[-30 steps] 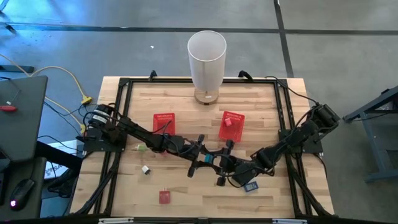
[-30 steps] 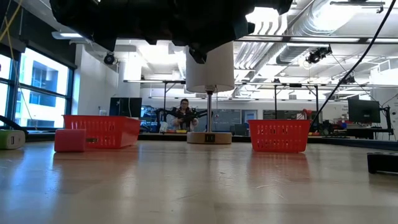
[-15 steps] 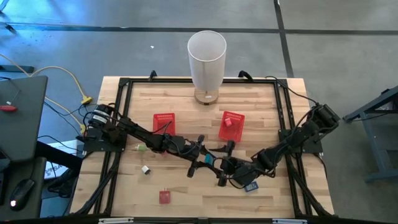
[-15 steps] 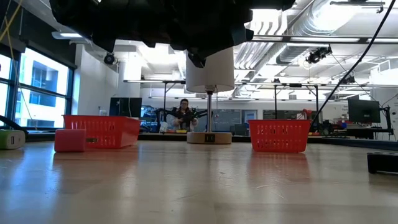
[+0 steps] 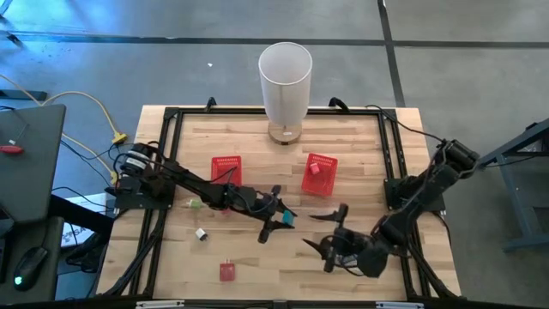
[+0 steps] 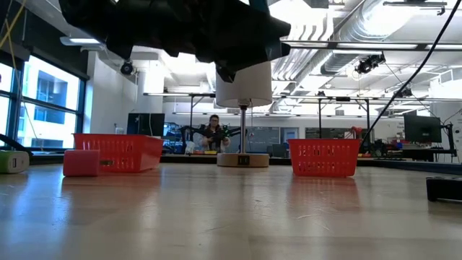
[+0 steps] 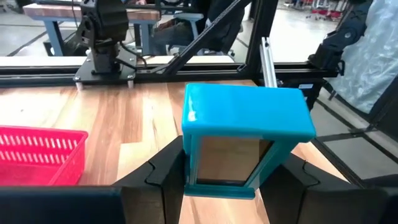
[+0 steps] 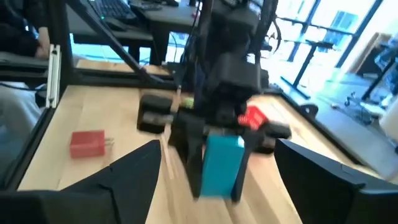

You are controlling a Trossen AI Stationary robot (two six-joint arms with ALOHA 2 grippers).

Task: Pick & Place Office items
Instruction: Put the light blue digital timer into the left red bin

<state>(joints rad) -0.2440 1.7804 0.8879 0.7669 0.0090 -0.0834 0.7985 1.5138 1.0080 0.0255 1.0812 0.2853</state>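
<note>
My left gripper [image 5: 281, 220] reaches from the table's left to its middle and is shut on a teal box-shaped item [image 5: 287, 220], which fills the left wrist view as a teal box [image 7: 245, 134]. My right gripper [image 5: 313, 230] stands open a short way right of it, touching nothing; its wrist view shows the teal box [image 8: 222, 163] ahead between its spread fingers. On the table lie a red block [image 5: 226, 271], a small white item [image 5: 201, 233] and a green item [image 5: 196, 204]. A red item [image 5: 315, 169] lies in the right basket. My left gripper pinches the teal box between its two fingers [image 7: 166, 177], which press on its two side walls near the lower edge [image 7: 193, 174]. The fingers come roughly level from the table's left. The box sits upright in the hold, lifted clear of the table.
Two red mesh baskets [image 5: 226, 169] [image 5: 319, 172] sit beyond the grippers, and a tall white cylinder [image 5: 285, 81] stands at the far edge. A black frame [image 5: 171, 120] borders the table. In the low view a dark item [image 6: 444, 189] lies at the right.
My right gripper has drawn back from the teal box toward the table's right and near edge, opening wider to let go of it. My left gripper has kept its hold on the box and stayed about where it was.
</note>
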